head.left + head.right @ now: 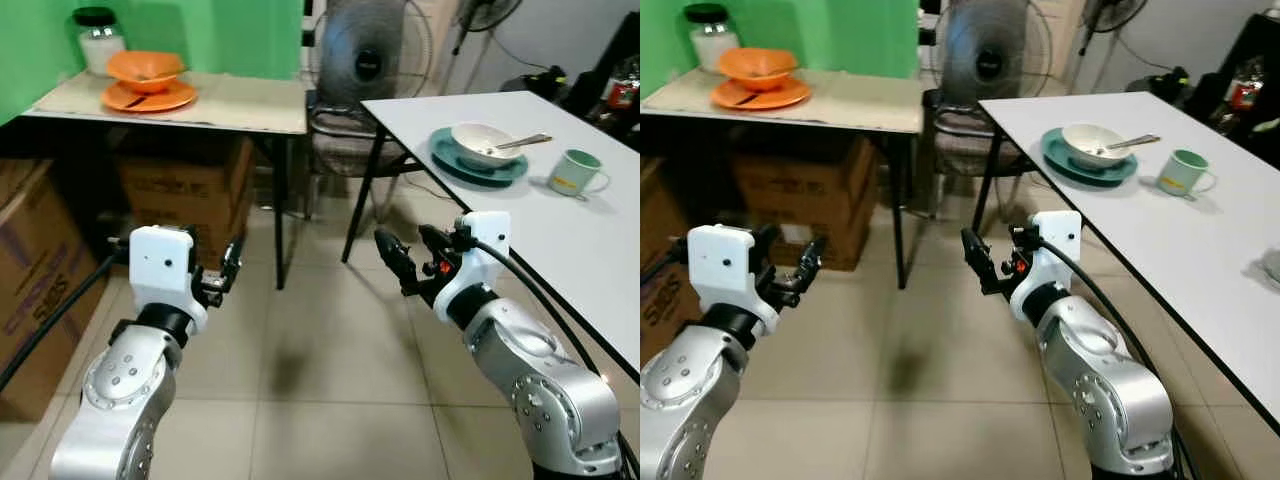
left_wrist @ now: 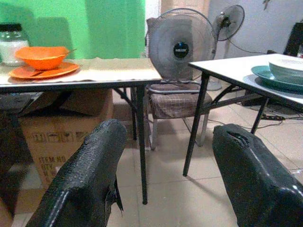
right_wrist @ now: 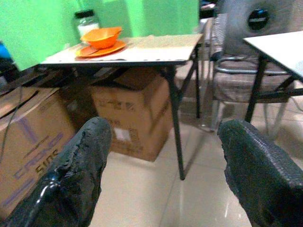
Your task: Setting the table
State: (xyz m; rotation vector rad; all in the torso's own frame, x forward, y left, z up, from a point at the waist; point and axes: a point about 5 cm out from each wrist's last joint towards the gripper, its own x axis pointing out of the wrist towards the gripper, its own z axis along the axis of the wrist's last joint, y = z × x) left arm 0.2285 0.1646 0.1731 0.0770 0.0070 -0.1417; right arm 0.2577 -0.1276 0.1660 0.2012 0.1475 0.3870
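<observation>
An orange bowl (image 1: 145, 70) with a spoon in it sits on an orange plate (image 1: 148, 97) on the beige side table (image 1: 240, 105) at the far left. On the white table (image 1: 560, 235) at the right, a white bowl (image 1: 483, 143) holding a spoon rests on a teal plate (image 1: 478, 165), with a green mug (image 1: 577, 172) beside it. My left gripper (image 2: 170, 130) and right gripper (image 1: 410, 245) are both open and hold nothing. They hang over the tiled floor between the two tables, well short of either.
A jar (image 1: 98, 40) with a black lid stands behind the orange bowl. A floor fan (image 1: 375, 50) and a chair (image 1: 340, 130) sit in the gap between the tables. Cardboard boxes (image 1: 185, 185) are under and beside the side table. The white table's edge runs close by my right arm.
</observation>
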